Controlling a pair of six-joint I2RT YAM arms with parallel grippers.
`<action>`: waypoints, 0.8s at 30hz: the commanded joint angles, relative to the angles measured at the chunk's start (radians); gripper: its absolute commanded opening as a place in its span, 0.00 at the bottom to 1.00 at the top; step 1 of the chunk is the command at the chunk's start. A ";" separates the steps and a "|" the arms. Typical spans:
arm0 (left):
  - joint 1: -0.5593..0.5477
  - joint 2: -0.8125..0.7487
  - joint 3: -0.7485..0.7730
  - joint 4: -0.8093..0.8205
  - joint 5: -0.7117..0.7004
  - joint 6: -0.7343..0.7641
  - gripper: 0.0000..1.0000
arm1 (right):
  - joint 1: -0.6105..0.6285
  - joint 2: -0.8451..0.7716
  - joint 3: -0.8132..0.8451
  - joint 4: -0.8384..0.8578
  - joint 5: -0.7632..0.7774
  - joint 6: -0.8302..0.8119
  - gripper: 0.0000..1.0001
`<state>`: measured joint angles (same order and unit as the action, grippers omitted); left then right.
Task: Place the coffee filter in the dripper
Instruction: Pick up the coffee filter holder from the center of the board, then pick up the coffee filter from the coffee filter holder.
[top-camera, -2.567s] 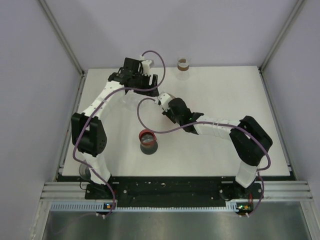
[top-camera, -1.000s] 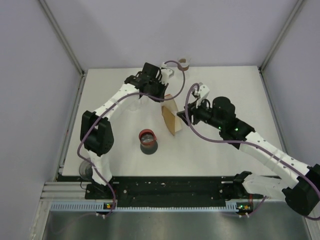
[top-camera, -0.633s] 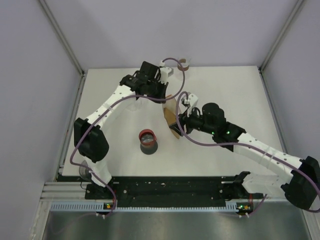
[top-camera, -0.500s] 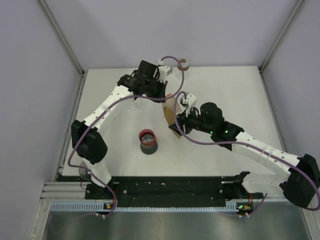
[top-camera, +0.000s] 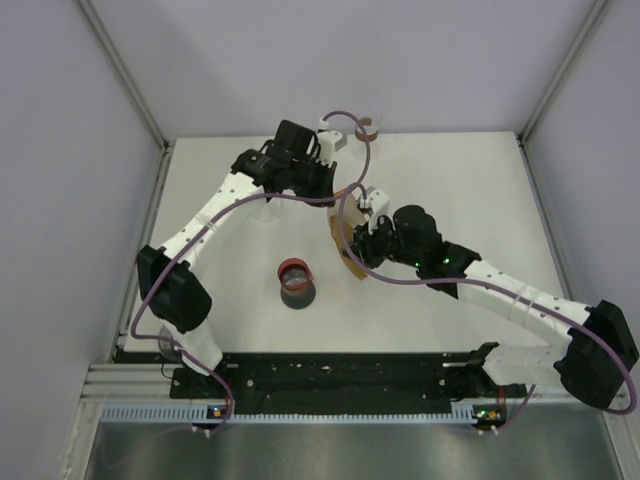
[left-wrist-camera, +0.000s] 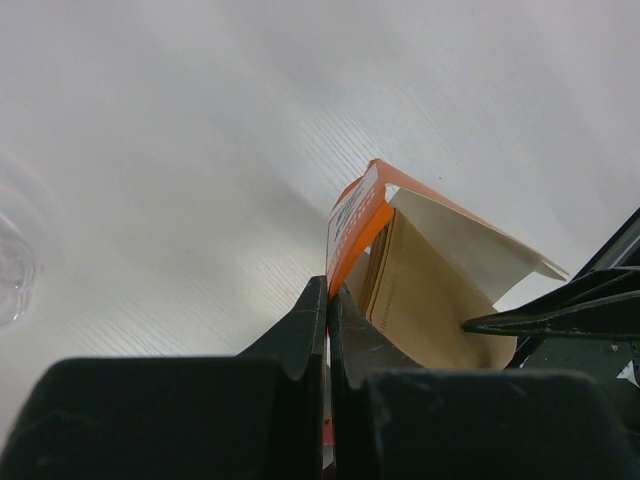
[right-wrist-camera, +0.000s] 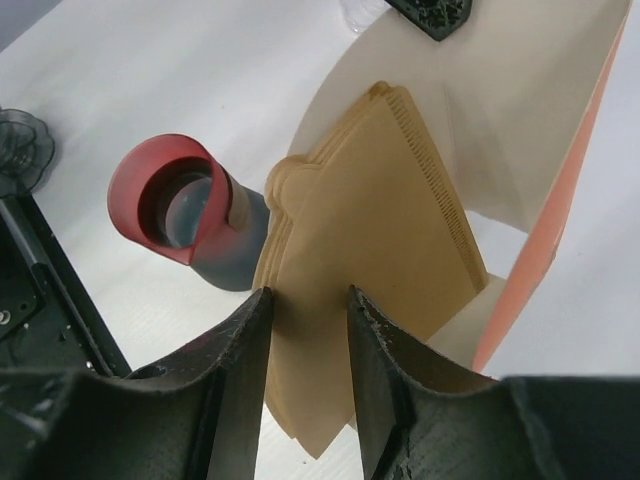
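Hold: left gripper (left-wrist-camera: 326, 298) is clamped tight on the orange edge of the filter box (left-wrist-camera: 352, 215), centre of the top view, mouth facing the right arm. Reach: right gripper (right-wrist-camera: 308, 312) has its jaws spread, 1 finger on each side of the brown filter stack (right-wrist-camera: 370, 240) poking out of the box. It is not pinched yet, and the filters sit in the box.

A red-rimmed pot (right-wrist-camera: 180, 215) stands on the table (top-camera: 450, 180) lower left of the box, apart from it. I can't tell if that's the dripper.

Risks:
- The jaws span the whole stack, so closing likely grabs several filters, not 1.
- Left's hold is a thin edge pinch, so a pull could twist or yank the box free.
- A hard squeeze creases the paper.
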<state>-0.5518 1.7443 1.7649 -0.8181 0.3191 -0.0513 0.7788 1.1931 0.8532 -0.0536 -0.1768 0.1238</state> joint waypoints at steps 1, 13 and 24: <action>-0.007 -0.058 0.033 0.010 0.031 -0.010 0.00 | 0.004 0.023 0.060 -0.011 0.043 -0.010 0.36; -0.008 -0.051 0.033 0.010 0.018 0.007 0.00 | -0.015 -0.018 0.057 -0.023 0.089 0.005 0.13; -0.010 -0.037 0.038 0.011 0.024 0.005 0.00 | -0.019 -0.044 0.038 -0.020 0.220 0.017 0.18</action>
<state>-0.5575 1.7416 1.7649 -0.8219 0.3241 -0.0502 0.7647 1.1770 0.8669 -0.0978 -0.0223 0.1349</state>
